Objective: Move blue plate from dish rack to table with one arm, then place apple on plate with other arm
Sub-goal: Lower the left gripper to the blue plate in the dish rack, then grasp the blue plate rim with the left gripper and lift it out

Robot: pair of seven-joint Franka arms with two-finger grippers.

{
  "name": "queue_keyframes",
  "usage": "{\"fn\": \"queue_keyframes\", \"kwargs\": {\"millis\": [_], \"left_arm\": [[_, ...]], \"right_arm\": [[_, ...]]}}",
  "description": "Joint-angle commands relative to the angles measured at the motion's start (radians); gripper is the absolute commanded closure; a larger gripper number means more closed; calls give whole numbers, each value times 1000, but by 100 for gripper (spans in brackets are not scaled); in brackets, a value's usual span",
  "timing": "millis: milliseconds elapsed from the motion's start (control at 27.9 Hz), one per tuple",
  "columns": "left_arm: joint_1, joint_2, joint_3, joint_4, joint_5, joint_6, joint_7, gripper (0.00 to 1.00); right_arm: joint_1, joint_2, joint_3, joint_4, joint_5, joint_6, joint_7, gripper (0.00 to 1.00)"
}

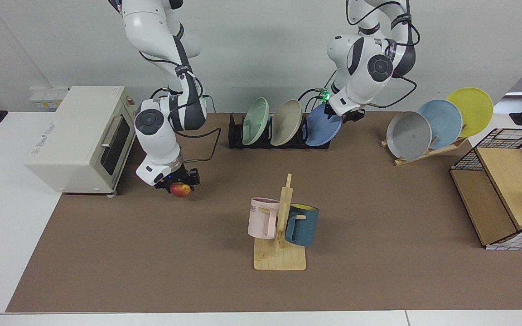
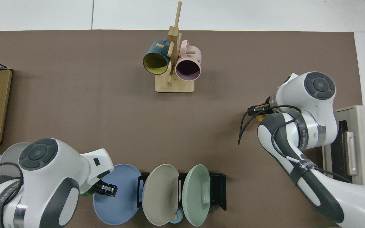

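I read the table [image 1: 379, 235] first: its brown top is where the plate must end up, and no plate lies flat on it yet. Toward the robots' side of it stands the dish rack [image 1: 236, 136], black and slotted, with the blue plate [image 1: 320, 131] on edge in its end slot beside a beige plate [image 1: 287, 123] and a pale green plate [image 1: 255, 121]. So the first step is, as I judge it, only at the reach — the plate is not lifted out. My left gripper [image 1: 350, 114] sits at the blue plate's upper rim; in the top view the left gripper [image 2: 106, 190] overlaps the rim, but I cannot tell whether it has closed on it or merely hovers there. Over by the toaster oven [image 1: 79, 136], my right gripper [image 1: 178, 181] is clenched on the apple [image 1: 181, 190], which it holds just above the table, or perhaps resting on it — I can't tell which. What is left, by my reckoning: grip the plate, draw it from the rack, lay it flat on open table, then bring the apple across and set it down on it.
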Motion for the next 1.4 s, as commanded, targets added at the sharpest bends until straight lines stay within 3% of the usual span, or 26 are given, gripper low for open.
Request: {"fn": "queue_keyframes", "kwargs": {"millis": [0, 72, 287, 645, 932, 1075, 1147, 1362], "left_arm": [[-4, -38, 2, -27, -15, 7, -31, 60], [-3, -38, 3, -20, -13, -12, -38, 74], [2, -41, 5, 17, 1, -56, -54, 100], [30, -35, 14, 179, 105, -168, -102, 100], [122, -4, 20, 313, 160, -173, -88, 100], [134, 29, 54, 318, 72, -95, -67, 99], [132, 40, 88, 316, -11, -69, -61, 93], [134, 114, 106, 318, -161, 23, 13, 100]], "right_arm": [[-12, -76, 8, 8, -7, -50, -1, 92], [-13, -103, 9, 8, -6, -59, -12, 92], [-12, -159, 9, 31, 3, -120, -15, 92], [-15, -219, 9, 60, 14, -202, -58, 92], [-12, -213, 9, 74, 14, -191, -78, 92], [-12, -213, 9, 74, 14, -191, -79, 92], [-10, -213, 9, 74, 14, -190, -79, 92], [-10, -213, 9, 74, 14, -190, -79, 92]]}}
